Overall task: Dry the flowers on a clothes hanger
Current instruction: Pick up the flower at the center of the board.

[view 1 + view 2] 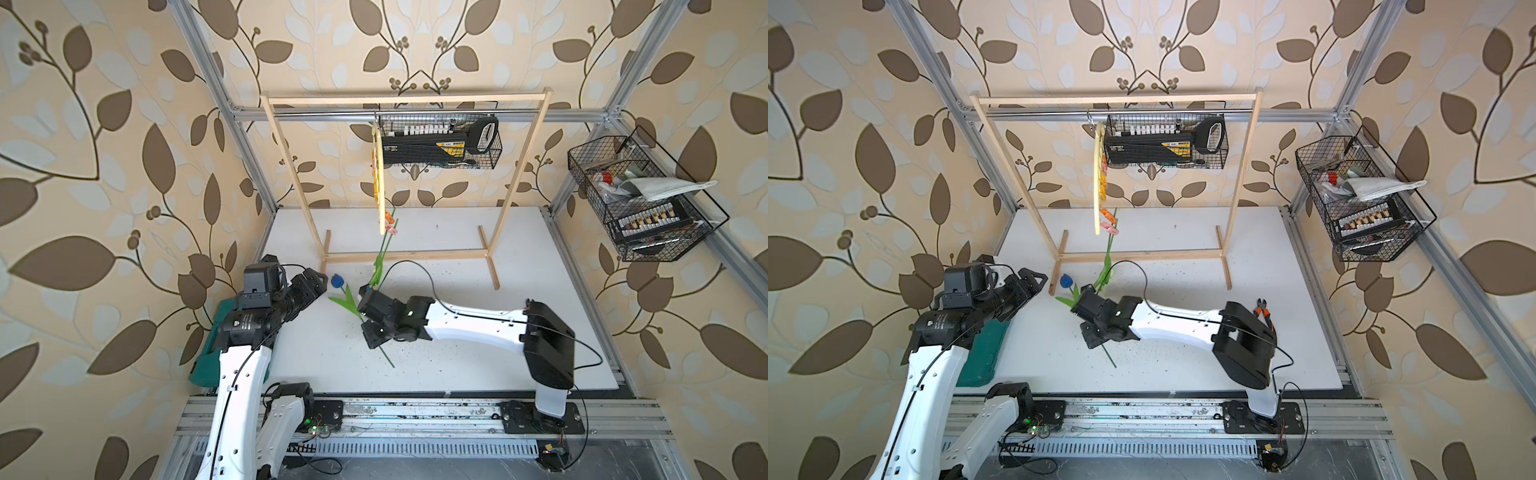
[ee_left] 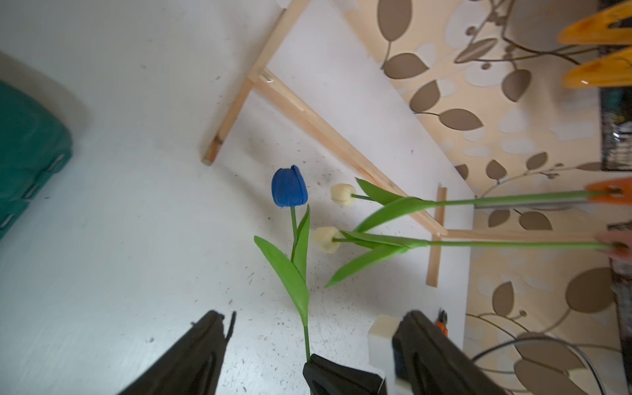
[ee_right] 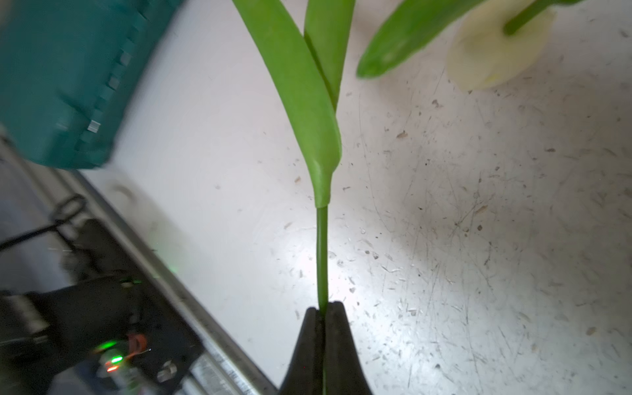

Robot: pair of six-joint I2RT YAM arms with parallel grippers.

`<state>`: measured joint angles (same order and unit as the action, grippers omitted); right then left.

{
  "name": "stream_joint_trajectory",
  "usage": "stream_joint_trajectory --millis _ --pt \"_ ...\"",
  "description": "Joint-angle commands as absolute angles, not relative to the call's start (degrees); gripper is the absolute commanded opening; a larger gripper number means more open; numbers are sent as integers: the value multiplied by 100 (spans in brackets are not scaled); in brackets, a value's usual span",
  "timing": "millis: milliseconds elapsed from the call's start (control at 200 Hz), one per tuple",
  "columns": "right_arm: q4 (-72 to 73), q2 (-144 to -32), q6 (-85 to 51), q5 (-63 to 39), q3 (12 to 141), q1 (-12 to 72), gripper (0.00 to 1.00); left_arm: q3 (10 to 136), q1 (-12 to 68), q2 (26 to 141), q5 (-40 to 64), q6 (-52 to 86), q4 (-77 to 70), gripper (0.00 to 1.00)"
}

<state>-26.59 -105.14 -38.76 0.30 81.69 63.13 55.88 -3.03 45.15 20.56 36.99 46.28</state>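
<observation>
The clothes hanger [image 1: 380, 178] [image 1: 1097, 178] hangs edge-on from the bar above the table, with orange and pink clips [image 1: 390, 222] at its lower end. Two cream-headed flowers [image 2: 343, 194] [image 2: 326, 239] hang head-down from those clips by their stems [image 1: 384, 245]. My right gripper [image 3: 323, 306] is shut on the bare lower stem [image 3: 321, 256] of the blue tulip [image 1: 337, 281] [image 2: 289, 187], which leans just above the table. My left gripper [image 2: 314, 321] [image 1: 316, 280] is open, pointing at the blue head from the left, its fingers [image 2: 212, 328] still short of the flower.
A light wooden rack frame [image 1: 407, 97] stands at the back of the white table [image 1: 519, 353]. A green case [image 1: 212, 353] lies under my left arm. Wire baskets [image 1: 440, 141] [image 1: 640, 199] hang on the back and right walls. Orange-handled pliers [image 1: 1262, 311] lie behind my right arm.
</observation>
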Motion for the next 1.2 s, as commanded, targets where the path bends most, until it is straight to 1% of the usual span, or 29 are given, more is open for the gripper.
stream_joint_trajectory --millis 0,100,195,265,355,395,505,645,795,940,1195 --pt "-1719 -10152 -4664 -1566 7799 6003 0 5431 -334 4255 3580 3236 4026 80" --pt "-1404 -9920 -5084 -2162 7772 5897 0 5399 -329 3963 3873 3015 4130 74" --pt "-1061 -9792 -5506 -2450 7769 5840 0 5449 -325 3714 3955 2868 4344 69" --pt "-843 -9807 -5768 -2629 7862 5814 0 5450 -325 3631 4146 2854 4448 63" --pt "-275 -9884 -6342 -2848 7872 5743 0 5410 -325 3558 4184 2849 4648 52" --pt "88 -9928 -6705 -2901 7836 5701 0 5352 -325 3482 4175 2838 4698 50" --pt "758 -10238 -7483 -3034 8108 5595 0 5191 -325 3191 4113 2813 4746 50" --pt "810 -10828 -7988 -3105 8923 5581 0 5309 -326 2976 4148 2757 4899 52" --pt "1121 -11224 -8631 -2986 9267 5535 0 5594 -325 2935 4027 2519 5286 57" --pt "1205 -11177 -8780 -2845 9308 5523 0 5629 -330 3064 3873 2421 5487 57" --pt "1274 -10953 -8798 -2802 9069 5422 0 5498 -326 3199 3684 2509 5368 55"
